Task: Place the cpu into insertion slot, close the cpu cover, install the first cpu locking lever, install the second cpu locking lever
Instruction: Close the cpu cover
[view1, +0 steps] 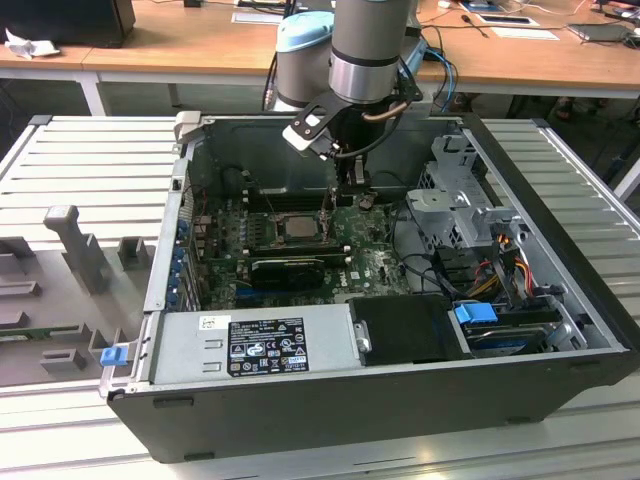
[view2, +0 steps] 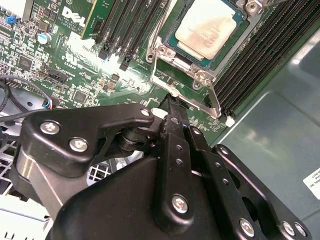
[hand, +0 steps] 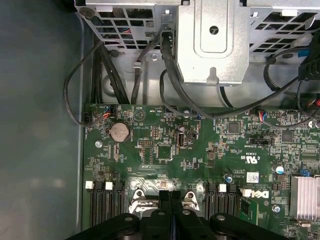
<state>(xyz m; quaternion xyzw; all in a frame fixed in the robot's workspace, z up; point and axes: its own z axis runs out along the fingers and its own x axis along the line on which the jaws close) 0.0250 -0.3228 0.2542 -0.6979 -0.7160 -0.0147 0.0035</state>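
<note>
Claw (view2: 173, 105): fingers pressed together, nothing visibly gripped; tips touching or just above a locking lever (view2: 212, 97).
Cpu (view2: 207, 25): seated in insertion slot (view2: 184, 55), silver top up.
Cpu cover (view2: 159, 56): framing the chip.

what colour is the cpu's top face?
The cpu top is silver-grey with a pale tan smear across it; it shows best in the second wrist view.

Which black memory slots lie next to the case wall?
The long black slots at the edge of the green board; the other group neighbours the white logo.
</note>
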